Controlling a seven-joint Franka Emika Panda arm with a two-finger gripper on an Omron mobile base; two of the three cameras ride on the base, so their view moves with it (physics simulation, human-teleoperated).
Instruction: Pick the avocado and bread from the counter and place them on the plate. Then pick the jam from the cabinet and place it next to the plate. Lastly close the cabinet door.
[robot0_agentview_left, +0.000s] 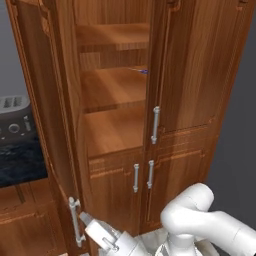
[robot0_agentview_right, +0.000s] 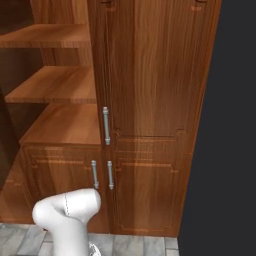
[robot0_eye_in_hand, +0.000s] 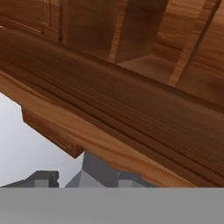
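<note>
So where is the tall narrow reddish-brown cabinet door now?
In the left base view, the cabinet door stands swung open on the left, its silver bar handle low beside the robot's hand, in front of the black counter.

Tall reddish-brown cabinet (robot0_agentview_left: 115, 130) stands with its narrow door (robot0_agentview_left: 42, 125) swung open.

cabinet (robot0_agentview_left: 190, 75): 1 | shelves (robot0_agentview_left: 112, 87): 3 | bar handles (robot0_agentview_left: 155, 125): 4 | toaster (robot0_agentview_left: 14, 117): 1

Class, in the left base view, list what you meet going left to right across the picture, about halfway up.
Toaster on the counter → open cabinet door → cabinet shelves → silver bar handle on the closed tall door → grey wall.
</note>
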